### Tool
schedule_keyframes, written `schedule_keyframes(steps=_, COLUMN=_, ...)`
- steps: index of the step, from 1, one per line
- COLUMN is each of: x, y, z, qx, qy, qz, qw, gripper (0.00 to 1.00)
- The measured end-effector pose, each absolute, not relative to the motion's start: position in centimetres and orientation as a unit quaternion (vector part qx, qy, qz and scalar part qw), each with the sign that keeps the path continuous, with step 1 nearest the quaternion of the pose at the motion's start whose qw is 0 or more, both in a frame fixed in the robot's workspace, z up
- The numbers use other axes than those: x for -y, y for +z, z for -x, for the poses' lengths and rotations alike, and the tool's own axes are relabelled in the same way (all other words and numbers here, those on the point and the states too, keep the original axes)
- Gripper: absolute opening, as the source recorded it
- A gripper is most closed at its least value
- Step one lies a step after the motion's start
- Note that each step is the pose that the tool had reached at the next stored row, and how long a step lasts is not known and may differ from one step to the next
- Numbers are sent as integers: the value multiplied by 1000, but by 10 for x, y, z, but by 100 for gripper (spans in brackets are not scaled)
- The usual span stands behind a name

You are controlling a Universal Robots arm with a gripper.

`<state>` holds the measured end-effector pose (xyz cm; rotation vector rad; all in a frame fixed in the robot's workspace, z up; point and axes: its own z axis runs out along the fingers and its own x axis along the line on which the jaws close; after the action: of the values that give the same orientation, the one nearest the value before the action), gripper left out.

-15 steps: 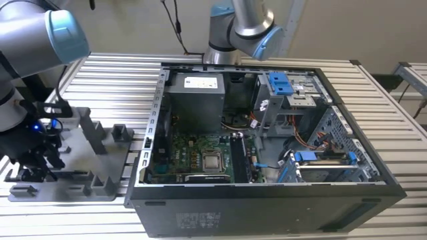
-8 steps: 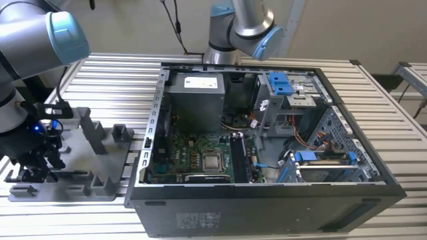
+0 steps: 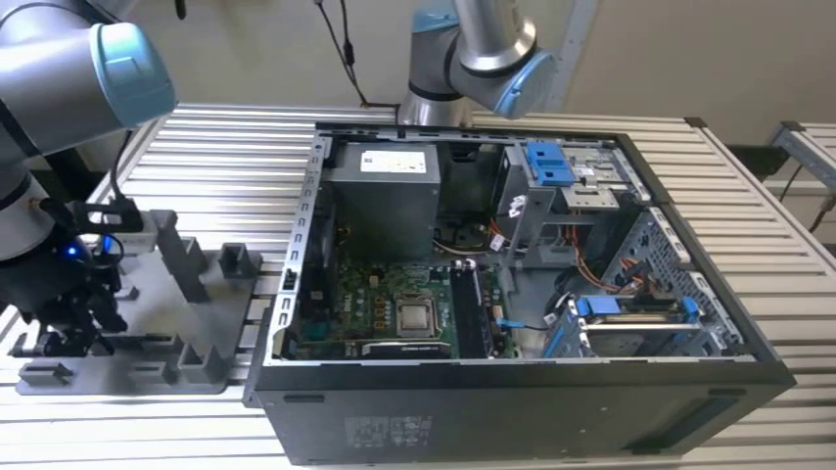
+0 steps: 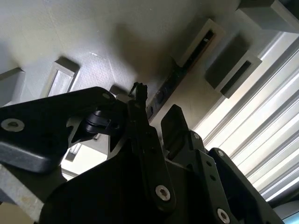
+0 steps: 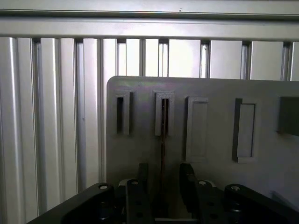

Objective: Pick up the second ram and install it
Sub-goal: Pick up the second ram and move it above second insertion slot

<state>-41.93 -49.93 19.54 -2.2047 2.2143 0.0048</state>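
Second ram (image 5: 164,126) is seen edge-on in a slot of the grey fixture (image 5: 215,88) on the tabletop (image 5: 56,116); hand (image 5: 164,170) is poised over it, fingers apart, straddling its long axis; nothing is clamped.

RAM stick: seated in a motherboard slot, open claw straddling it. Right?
No. The RAM stick stands edge-on in a slot of the grey fixture tray, not in a motherboard slot; the first wrist view shows it. The open claw does straddle it.
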Motion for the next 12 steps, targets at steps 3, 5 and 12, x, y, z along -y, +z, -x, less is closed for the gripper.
schedule_keyframes(steps=3, x=499, y=195, z=419, qx=-709, qy=2, qz=706, qw=8, gripper=27)
schedule_keyframes(steps=5, x=499, y=195, z=419, qx=-709, qy=2, qz=706, qw=8, gripper=21)
schedule_keyframes(steps=12, x=499, y=195, z=419, qx=-709, qy=2, qz=706, qw=8, gripper=15)
